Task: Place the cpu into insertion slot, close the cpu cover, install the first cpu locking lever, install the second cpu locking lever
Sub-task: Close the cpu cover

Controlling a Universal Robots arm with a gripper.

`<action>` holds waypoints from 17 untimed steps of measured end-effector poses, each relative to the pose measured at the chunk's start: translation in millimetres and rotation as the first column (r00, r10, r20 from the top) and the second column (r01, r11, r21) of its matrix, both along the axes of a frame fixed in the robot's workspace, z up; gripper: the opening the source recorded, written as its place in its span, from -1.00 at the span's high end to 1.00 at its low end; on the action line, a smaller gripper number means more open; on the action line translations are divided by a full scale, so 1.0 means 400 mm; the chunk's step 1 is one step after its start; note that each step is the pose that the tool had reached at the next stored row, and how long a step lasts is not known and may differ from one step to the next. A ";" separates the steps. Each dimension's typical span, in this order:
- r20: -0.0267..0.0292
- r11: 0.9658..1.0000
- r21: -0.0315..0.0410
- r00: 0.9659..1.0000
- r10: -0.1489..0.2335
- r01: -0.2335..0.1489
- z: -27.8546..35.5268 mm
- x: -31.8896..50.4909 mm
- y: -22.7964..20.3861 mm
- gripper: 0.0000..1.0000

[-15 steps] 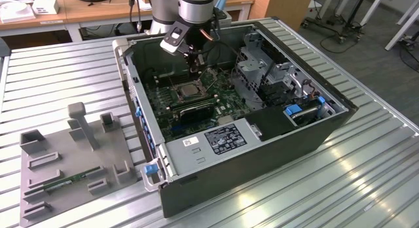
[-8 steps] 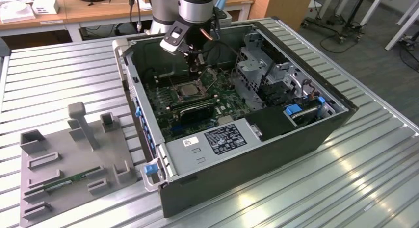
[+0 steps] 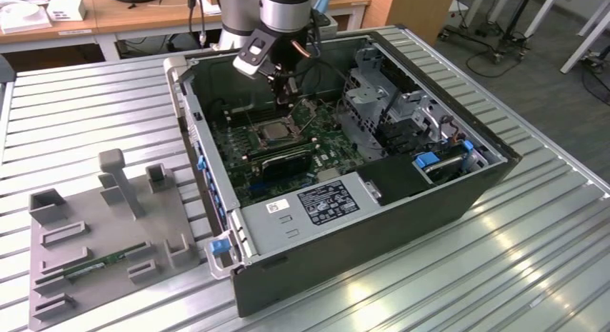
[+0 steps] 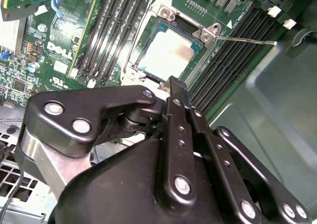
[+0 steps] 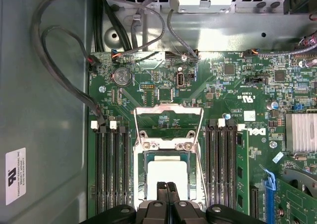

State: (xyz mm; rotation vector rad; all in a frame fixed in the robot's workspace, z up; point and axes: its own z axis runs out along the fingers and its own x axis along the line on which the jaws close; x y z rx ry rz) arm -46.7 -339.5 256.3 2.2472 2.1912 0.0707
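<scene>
The cpu lies flat in the insertion slot on the green motherboard, its pale metal top facing up. It also appears as the cpu and the cpu. The cpu cover, a silvery frame with a square cut-out, is swung open beyond the slot. A thin locking lever sticks out sideways from the slot's corner. My gripper hovers over the near edge of the cpu, shut, with nothing between its fingers. It is also seen as the gripper and the gripper.
The open computer case walls in the motherboard, with a drive cage and power supply close by. Long memory slots flank the slot, and cables run nearby. A grey fixture plate holds a memory stick.
</scene>
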 end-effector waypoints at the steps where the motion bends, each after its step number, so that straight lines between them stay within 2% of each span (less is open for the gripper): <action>1: 0.000 1.000 0.000 1.000 0.000 0.000 0.001 0.000 0.000 0.79; 13: 0.000 1.000 0.000 1.000 0.000 0.000 0.004 0.000 0.000 0.79; 17: 0.000 1.000 0.000 1.000 0.000 0.000 0.004 0.008 0.000 0.79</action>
